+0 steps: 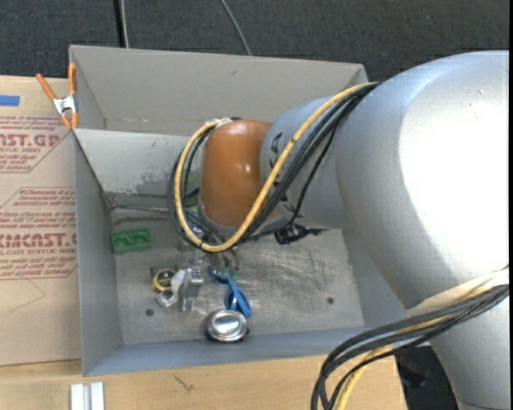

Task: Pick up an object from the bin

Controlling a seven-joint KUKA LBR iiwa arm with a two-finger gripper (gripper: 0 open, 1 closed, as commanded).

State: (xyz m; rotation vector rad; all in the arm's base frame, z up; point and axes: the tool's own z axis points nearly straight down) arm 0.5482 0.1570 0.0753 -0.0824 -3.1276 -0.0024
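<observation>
**Spotter:** Closest to you is the arm's big pale link (427,195), with its orange wrist cover (231,173) hanging over the bin (98,314). The gripper (191,287) sits low, past the green block (131,241) toward the arm and a little nearer the front wall.

**Operator:** Open or closed?

**Spotter:** You can't tell from here. The cables (269,178) and wrist hide too much.

**Operator:** What lies by it?

**Spotter:** A yellow-and-dark ring-like piece (162,278) is just beside it on the green block's side. A blue loop-shaped piece (236,299) is just beside it on the side away from the block. Farther still from the green block, against the front wall, lies a round silver can (227,325).

**Operator:** How would they handle?

**Spotter:** My guess is that the ring piece is light, stiff and small, so you'd pinch straight across it. The blue one looks thin, so take it at the loop. The can looks smooth and may slip or roll, so grip it across its sides.

**Operator:** Count?

**Spotter:** You have one block, one ring piece, one blue piece and one can, four in all.
</observation>
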